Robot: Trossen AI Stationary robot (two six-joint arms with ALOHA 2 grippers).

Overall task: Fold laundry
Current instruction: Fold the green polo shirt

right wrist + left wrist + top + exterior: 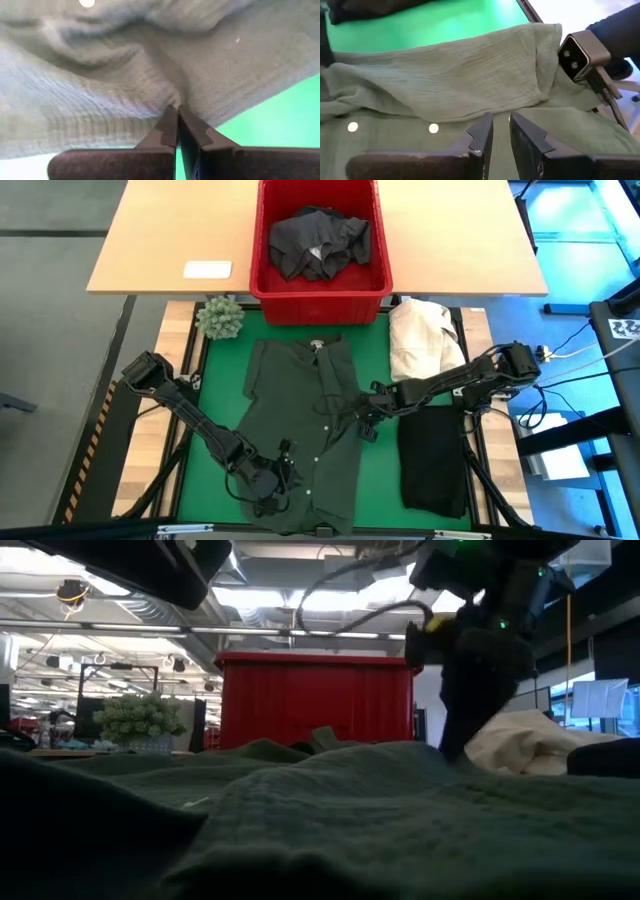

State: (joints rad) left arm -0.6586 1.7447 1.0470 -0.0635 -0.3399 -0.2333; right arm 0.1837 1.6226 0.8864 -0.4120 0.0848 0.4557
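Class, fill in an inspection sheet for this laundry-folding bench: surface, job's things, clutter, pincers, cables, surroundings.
Surface: green mat.
Job's things: green shirt spread flat; black garment folded beside it; dark clothes in red basket.
Clutter: cream cloth heap; small plant.
Pincers: left pincer slightly open over the shirt's hem; right pincer shut on the shirt's edge.
Cables: on the floor at right.
Surroundings: wooden table.

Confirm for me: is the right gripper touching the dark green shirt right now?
Touching. In the right wrist view the right gripper is pinched shut on a fold of the dark green shirt; the high view puts it at the shirt's right edge.
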